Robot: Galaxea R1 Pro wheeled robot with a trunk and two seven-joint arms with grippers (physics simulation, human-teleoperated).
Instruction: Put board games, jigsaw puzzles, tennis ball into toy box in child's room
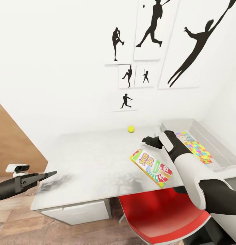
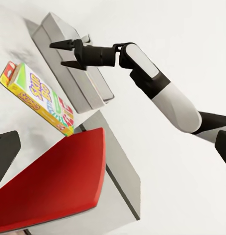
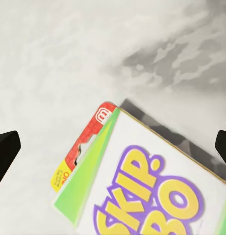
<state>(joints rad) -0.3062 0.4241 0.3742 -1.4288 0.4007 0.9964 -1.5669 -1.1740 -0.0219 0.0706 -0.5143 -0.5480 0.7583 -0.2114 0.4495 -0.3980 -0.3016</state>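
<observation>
A yellow-red-green Skip-Bo board game (image 1: 152, 167) lies flat near the front edge of the table (image 1: 90, 160). My right gripper (image 1: 148, 140) hovers open just behind it, and the right wrist view has the box (image 3: 152, 191) beneath the spread fingers (image 3: 5, 152). The tennis ball (image 1: 131, 129) rests by the back wall. At the table's right end stands the grey toy box (image 1: 213, 141) with jigsaw puzzles (image 1: 196, 148) lying in it. My left gripper (image 1: 46, 175) hangs open beyond the table's left end, holding nothing. From the left wrist view I see the right gripper (image 2: 58, 54), the game (image 2: 39, 95) and the toy box (image 2: 83, 93).
A red chair (image 1: 165, 214) is tucked under the table's front edge, below the game box. A drawer unit (image 1: 77, 211) sits under the left part of the table. Black sports silhouettes (image 1: 155, 27) hang on the white wall behind. Wood floor lies at lower left.
</observation>
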